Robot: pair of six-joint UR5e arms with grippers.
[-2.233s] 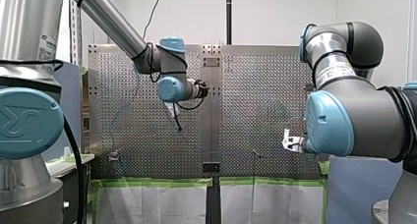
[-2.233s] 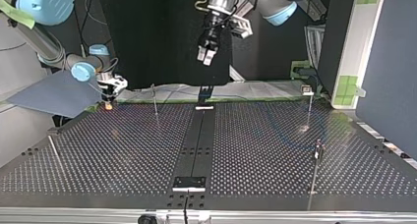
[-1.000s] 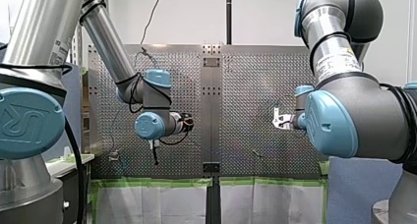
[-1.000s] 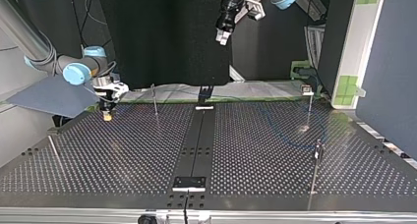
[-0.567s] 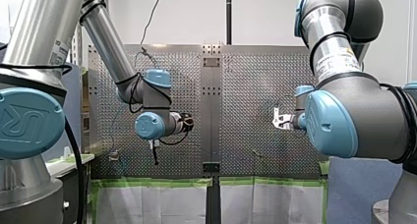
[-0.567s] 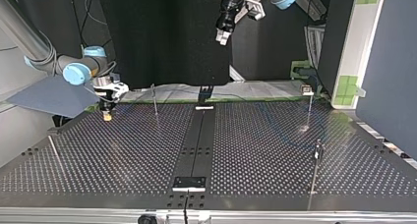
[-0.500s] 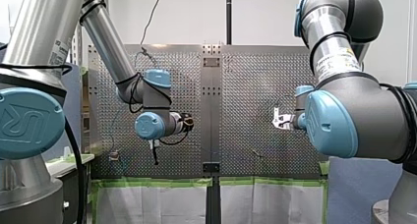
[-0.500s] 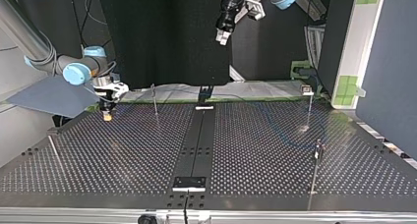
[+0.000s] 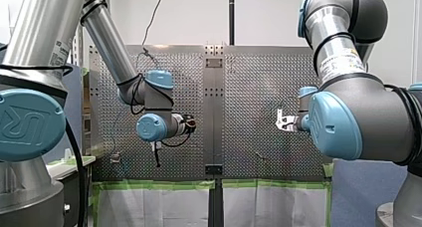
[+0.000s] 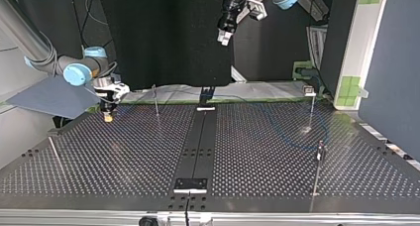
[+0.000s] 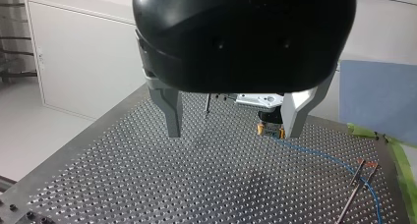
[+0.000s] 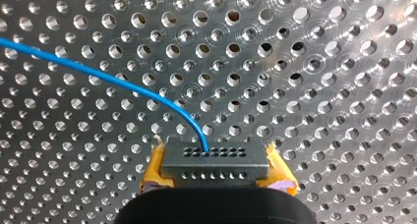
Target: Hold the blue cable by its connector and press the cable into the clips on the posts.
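- Blue cable (image 12: pixel 123 84) leaves the grey connector (image 12: pixel 215 157) and curves away low over the perforated table (image 12: pixel 319 62).
- Right gripper (image 12: pixel 216 169): yellow pads (image 12: pixel 155 167) pinch the connector, one pad on each end. I cannot tell whether the connector touches the plate.
- Top view: my right arm comes in at the view's left. Its gripper points down, close to the plate, at the far left part of the table.
- Left gripper (image 11: pixel 233 130): metal fingers (image 11: pixel 171 111) are spread wide with nothing between them. It hangs high over the table, well apart from the cable.
- Left wrist view: the other arm's yellow-padded gripper shows ahead, just beside one finger. The cable runs from it across the plate.
- Posts, top view: first post (image 10: pixel 156 101) stands near my right arm's gripper. Second post (image 10: pixel 311 109) and third post (image 10: pixel 319 159) stand at the view's right.
- Cable shows faintly on the plate between the dark centre strip (image 10: pixel 198 137) and the second and third posts. Whether it sits in any clip cannot be made out.
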